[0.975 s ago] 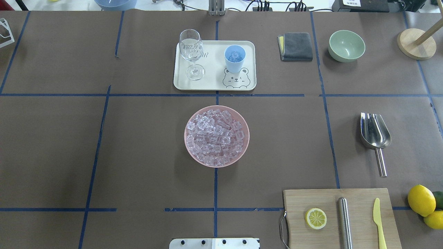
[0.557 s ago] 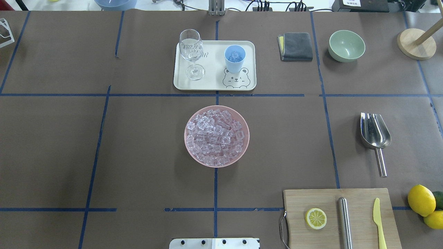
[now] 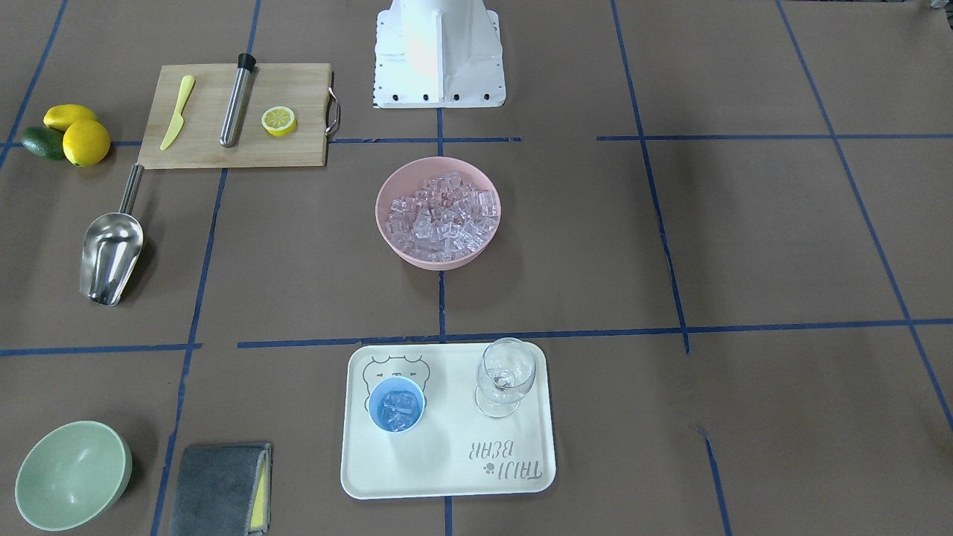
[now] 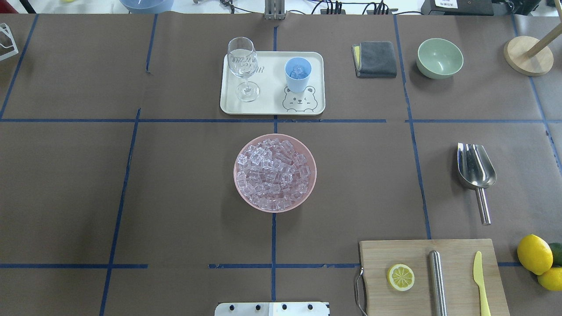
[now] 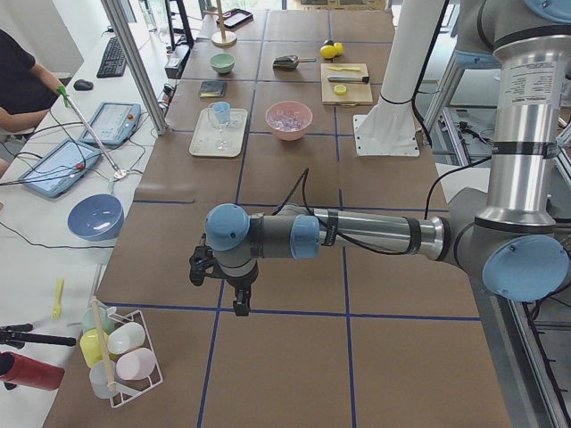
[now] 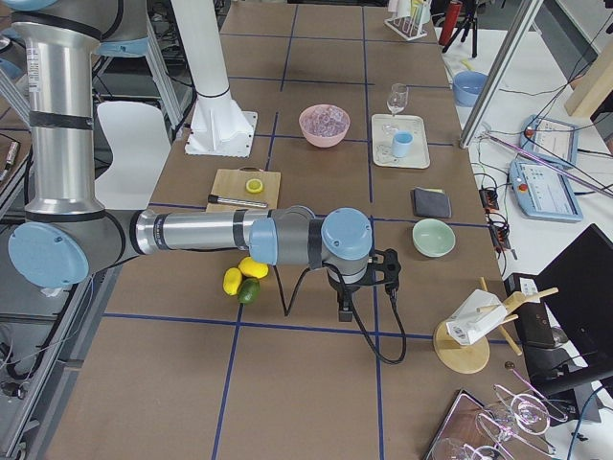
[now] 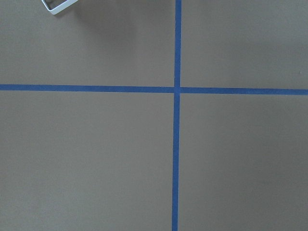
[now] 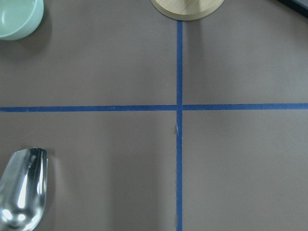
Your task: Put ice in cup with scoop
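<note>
— So, has either gripper got hold of the scoop (image 4: 476, 169)?

— No. It lies flat on the brown paper by itself, trough facing up, handle pointing back toward the robot. The right gripper (image 6: 345, 309) hangs over the table near it. Its wrist camera catches the trough at the lower left edge and the green bowl (image 8: 17, 17) in the upper left corner.

— Is that gripper open or closed?

— I cannot tell. Only the side camera shows it, and the fingers are too small there. The same goes for the left gripper (image 5: 239, 303), which points down over a crossing of blue tape (image 7: 176, 90) with a white wire rack (image 5: 125, 361) near it.

— Where is the ice (image 4: 273, 173)?

— Most of it is heaped in the pink bowl (image 4: 237, 186) at mid-table, well apart from both grippers.

— And the cup (image 4: 298, 84)?

— Farther off from both grippers, beyond that bowl. It stands upright on the cream tray (image 4: 268, 107) beside the wine glass (image 4: 242, 66), with a few cubes lying inside it.
</note>
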`<move>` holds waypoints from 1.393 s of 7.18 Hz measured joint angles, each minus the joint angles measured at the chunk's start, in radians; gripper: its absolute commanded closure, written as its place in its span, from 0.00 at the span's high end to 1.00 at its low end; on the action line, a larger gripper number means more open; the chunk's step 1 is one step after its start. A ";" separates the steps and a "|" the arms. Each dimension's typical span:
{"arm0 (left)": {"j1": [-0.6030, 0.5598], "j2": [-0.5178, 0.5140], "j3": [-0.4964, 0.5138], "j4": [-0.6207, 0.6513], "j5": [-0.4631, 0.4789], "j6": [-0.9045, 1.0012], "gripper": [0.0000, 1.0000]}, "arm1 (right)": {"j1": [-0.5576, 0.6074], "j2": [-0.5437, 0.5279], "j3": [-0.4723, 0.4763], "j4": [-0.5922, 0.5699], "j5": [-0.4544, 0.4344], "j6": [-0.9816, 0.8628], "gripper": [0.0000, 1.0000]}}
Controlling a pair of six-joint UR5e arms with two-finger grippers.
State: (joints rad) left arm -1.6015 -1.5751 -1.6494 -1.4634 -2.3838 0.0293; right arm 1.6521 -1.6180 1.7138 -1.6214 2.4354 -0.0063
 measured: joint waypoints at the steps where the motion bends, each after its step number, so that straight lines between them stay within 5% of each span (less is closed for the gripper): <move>1: 0.000 0.000 -0.002 0.000 0.000 0.000 1.00 | 0.000 -0.011 -0.001 0.005 -0.033 -0.007 1.00; 10: 0.000 -0.002 -0.006 0.000 0.000 -0.006 1.00 | 0.000 -0.052 -0.031 0.075 -0.062 -0.006 1.00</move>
State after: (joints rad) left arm -1.6015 -1.5774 -1.6549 -1.4634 -2.3838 0.0230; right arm 1.6521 -1.6699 1.6828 -1.5463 2.3730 -0.0123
